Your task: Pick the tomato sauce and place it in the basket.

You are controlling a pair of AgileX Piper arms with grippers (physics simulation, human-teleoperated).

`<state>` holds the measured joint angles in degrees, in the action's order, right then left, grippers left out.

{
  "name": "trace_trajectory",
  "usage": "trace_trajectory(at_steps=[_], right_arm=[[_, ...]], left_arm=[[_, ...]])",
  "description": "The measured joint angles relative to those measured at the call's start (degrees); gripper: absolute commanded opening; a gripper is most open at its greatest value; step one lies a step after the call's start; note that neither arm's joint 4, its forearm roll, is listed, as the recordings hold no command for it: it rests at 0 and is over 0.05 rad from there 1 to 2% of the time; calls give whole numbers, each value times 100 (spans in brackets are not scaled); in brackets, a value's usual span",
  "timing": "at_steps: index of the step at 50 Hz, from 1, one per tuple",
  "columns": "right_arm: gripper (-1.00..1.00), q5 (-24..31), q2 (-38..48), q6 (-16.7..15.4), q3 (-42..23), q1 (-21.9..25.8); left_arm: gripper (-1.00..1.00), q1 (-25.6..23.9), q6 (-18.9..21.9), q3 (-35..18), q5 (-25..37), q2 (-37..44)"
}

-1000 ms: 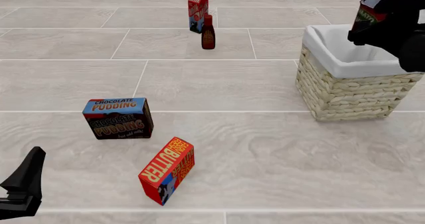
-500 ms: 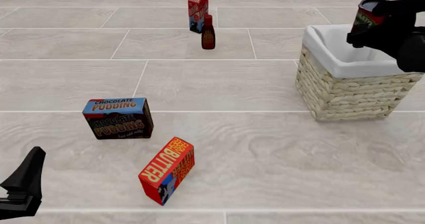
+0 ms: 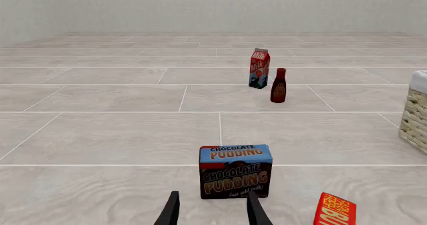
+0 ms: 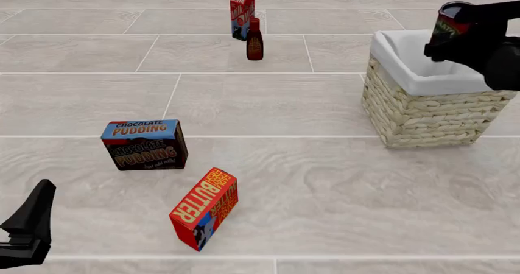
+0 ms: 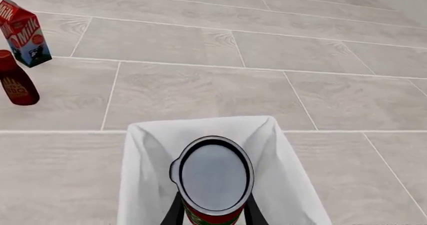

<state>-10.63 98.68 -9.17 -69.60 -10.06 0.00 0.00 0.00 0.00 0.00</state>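
Note:
The tomato sauce (image 4: 449, 18), a small can with a red label, a green band and a dark flat top, hangs tilted over the basket (image 4: 422, 112). My right gripper (image 4: 460, 30) is shut on it. In the right wrist view the can's grey top (image 5: 215, 175) sits between the two black fingers (image 5: 175, 212), directly above the basket's white lining (image 5: 150, 150). My left gripper (image 4: 28, 225) is low at the near left. It is open with nothing between its fingers (image 3: 170, 212).
A chocolate pudding box (image 4: 145, 144) and a tilted red butter box (image 4: 204, 208) lie on the near left floor. A milk carton (image 4: 241, 13) and a dark brown bottle (image 4: 254, 39) stand far back. The pudding box (image 3: 235, 171) is just ahead of the left gripper.
The right gripper has carried the can slightly left and down over the basket. The left arm has not moved.

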Motion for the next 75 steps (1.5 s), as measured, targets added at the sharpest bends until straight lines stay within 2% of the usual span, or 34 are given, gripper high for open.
trace_trajectory(at_steps=[75], right_arm=[[-100,-75,442,-18,-94,-89]], left_arm=[[100,0,0,0,0,0]])
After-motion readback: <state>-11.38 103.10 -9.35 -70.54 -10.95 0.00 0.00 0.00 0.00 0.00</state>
